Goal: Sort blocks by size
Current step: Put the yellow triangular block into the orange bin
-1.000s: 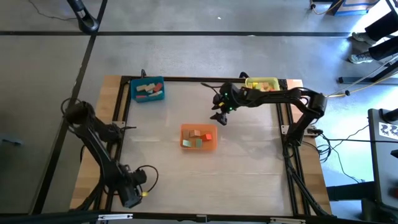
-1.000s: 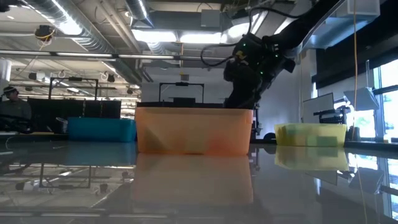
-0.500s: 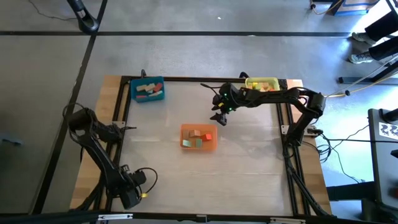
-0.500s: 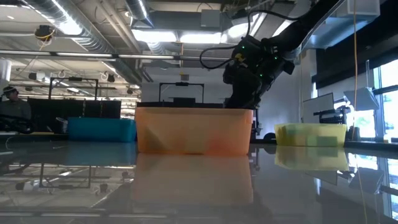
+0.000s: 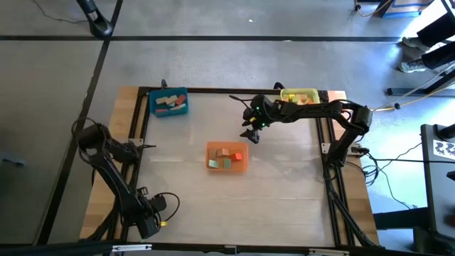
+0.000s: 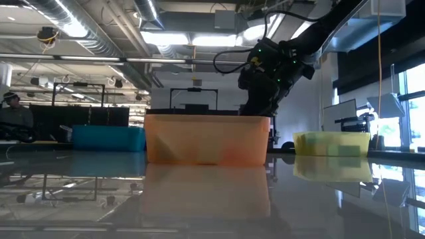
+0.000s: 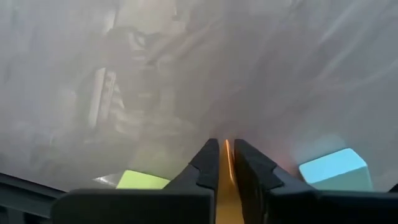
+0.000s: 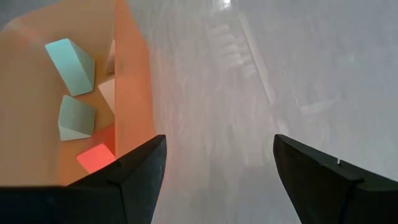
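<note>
My left gripper [image 5: 147, 226] points down at the table's near left corner, and in its wrist view [image 7: 225, 144] it is shut on an orange block [image 7: 224, 186]. A yellow-green block [image 7: 142, 180] and a light blue block [image 7: 333, 169] lie on the table on either side of the fingers. My right gripper [image 5: 250, 132] hangs open just beyond the orange tray [image 5: 227, 157]. That tray holds light blue [image 8: 69, 57], red [image 8: 96, 157] and tan [image 8: 109, 90] blocks. My left gripper pinches the orange block between its two fingers, coming from above and pointing down. Only a narrow orange strip [image 7: 225, 168] shows between the fingers. They hide the rest of the block and whether it rests on the table.
A blue tray [image 5: 169, 102] with blocks stands at the far left and a yellow tray [image 5: 298, 96] at the far right. The orange tray's wall [image 8: 130, 81] is close beside my right gripper's finger [image 8: 134, 180]. Bare table lies between the trays and the near edge.
My left arm has sunk a little at the near left corner, its elbow shifting slightly toward the near edge.
</note>
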Tool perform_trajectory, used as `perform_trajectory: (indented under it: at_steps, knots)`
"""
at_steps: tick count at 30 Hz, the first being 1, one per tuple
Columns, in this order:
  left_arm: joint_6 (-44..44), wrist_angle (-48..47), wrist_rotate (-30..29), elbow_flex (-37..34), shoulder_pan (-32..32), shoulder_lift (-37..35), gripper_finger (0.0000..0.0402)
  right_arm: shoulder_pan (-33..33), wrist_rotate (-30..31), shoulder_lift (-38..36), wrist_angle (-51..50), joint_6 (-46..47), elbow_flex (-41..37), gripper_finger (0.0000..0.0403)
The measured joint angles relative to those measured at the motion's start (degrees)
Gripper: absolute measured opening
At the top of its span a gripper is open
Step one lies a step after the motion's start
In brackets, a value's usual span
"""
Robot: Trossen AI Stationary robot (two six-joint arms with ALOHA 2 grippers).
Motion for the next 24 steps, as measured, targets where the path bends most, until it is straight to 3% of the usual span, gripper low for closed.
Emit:
perform_trajectory:
  at_steps: [13,24]
  knots:
    - [4.51,-0.11,-0.36,0.03,5.66,-7.27,0.0012,0.0,-0.02,0.0,-0.02,0.04,0.0,0.0293]
    - [10.15,0.15,-7.96,0.08,14.19,-15.95,0.0017,0.0,-0.02,0.0,-0.18,0.04,0.0,0.0293]
